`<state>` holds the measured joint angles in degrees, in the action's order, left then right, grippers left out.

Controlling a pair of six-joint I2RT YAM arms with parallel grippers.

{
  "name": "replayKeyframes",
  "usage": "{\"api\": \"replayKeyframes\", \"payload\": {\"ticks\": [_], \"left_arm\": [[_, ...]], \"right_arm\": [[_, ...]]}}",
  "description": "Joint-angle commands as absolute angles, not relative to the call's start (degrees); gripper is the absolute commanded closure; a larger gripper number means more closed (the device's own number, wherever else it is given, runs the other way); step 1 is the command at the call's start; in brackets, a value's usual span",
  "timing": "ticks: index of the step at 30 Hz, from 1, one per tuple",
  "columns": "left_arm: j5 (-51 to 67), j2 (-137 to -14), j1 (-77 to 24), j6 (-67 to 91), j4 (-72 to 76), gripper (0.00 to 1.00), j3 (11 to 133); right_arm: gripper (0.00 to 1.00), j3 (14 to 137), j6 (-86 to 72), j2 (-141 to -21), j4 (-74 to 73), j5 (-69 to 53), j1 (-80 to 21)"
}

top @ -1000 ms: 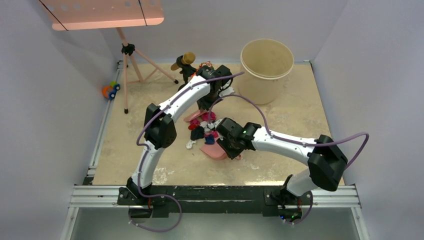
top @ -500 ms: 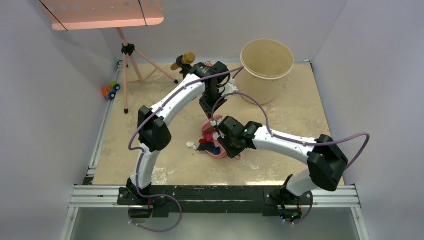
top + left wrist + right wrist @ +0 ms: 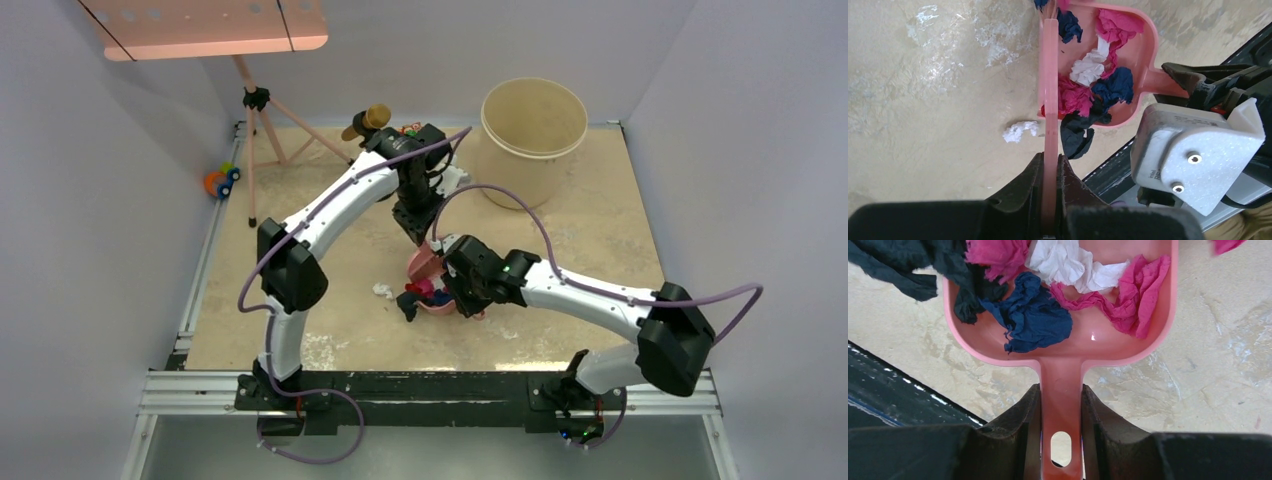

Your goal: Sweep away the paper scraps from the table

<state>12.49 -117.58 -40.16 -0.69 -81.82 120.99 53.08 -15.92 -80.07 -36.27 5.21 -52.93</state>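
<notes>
The pink dustpan lies on the table, and my right gripper is shut on its handle. It holds pink, white and navy paper scraps. My left gripper is shut on the pink brush, which stands at the pan's mouth. In the left wrist view the brush handle runs up from my left gripper along the pan's open edge. A dark scrap hangs at the pan's lip. One white scrap lies on the table left of it. In the right wrist view my right gripper clamps the dustpan.
A large beige bucket stands at the back right. A pink tripod stands at the back left, with bright toy blocks beside the table's left edge. A mustard-yellow and dark object sits at the back middle. The metal frame runs along the front.
My left arm has drawn the brush toward the dustpan, pushing the scrap pile into it. The right arm has held the pan in place.
</notes>
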Motion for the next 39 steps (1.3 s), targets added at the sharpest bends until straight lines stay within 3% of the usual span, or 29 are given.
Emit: {"api": "replayKeyframes", "payload": {"ticks": [1, 24, 31, 39], "left_arm": [[10.8, -110.7, -40.5, 7.1, -81.5, 1.0, 122.0], [0.3, -93.0, -32.9, 22.6, -73.0, 1.0, 116.2], [-6.5, -87.0, -31.8, 25.3, -70.4, 1.0, 108.9], [-10.0, -82.7, -31.7, 25.7, -69.9, 1.0, 102.6]], "right_arm": [[1.0, 51.3, -17.9, -74.0, -31.2, 8.3, -53.5], [1.0, 47.4, -19.9, -58.3, -30.2, 13.1, -57.1], [1.0, 54.7, -20.7, -57.4, -37.1, 15.7, -56.9], [1.0, 73.7, -19.0, -63.7, -48.3, 15.2, -51.3]]}}
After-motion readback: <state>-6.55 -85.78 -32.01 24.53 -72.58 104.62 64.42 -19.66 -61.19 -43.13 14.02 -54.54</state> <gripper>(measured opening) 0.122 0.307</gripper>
